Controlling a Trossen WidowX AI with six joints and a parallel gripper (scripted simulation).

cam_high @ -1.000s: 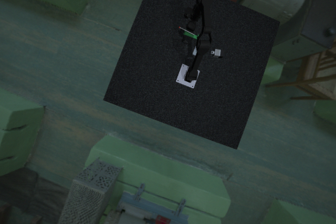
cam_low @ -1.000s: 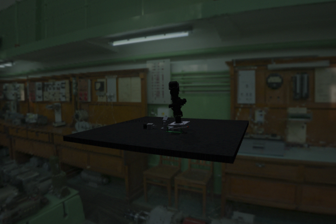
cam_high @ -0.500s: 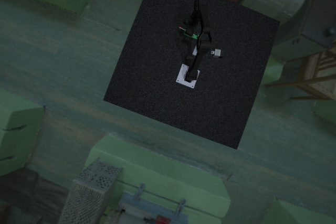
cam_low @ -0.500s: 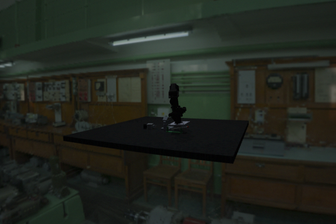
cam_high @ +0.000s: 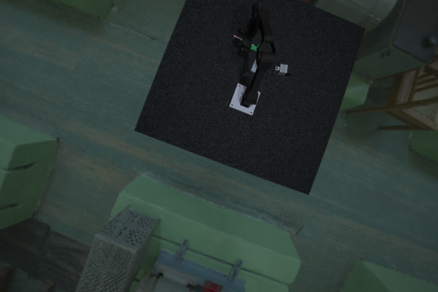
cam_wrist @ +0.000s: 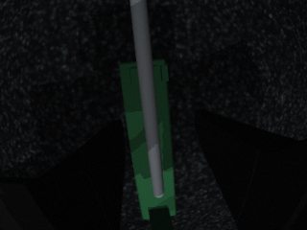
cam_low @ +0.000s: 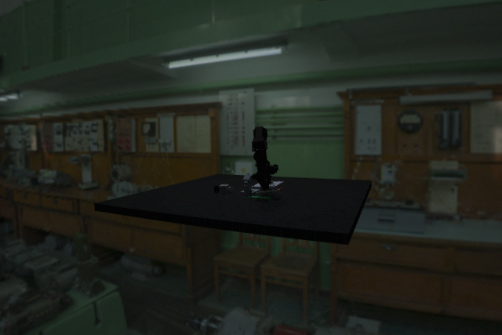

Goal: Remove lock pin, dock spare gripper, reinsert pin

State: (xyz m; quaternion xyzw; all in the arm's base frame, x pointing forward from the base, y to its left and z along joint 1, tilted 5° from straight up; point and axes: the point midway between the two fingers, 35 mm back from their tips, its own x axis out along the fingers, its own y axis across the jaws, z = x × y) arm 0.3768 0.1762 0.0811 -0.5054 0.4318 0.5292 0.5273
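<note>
While the black two-finger gripper (cam_high: 245, 43) (cam_low: 264, 187) (cam_wrist: 159, 123) hung empty, fingers apart, the slim grey, red-tipped pin (cam_high: 238, 37) (cam_low: 279, 189) (cam_wrist: 146, 81) ran lengthwise from top centre to lower centre between them in the wrist view.

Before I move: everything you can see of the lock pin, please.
The lock pin is a slim, straight, round grey rod, metallic-looking, with a red head at one end and a plain tip. It lies lengthwise over the green part, head beyond its end. No finger touches it in the wrist view; whether it rests on the green, I can't tell.
</note>
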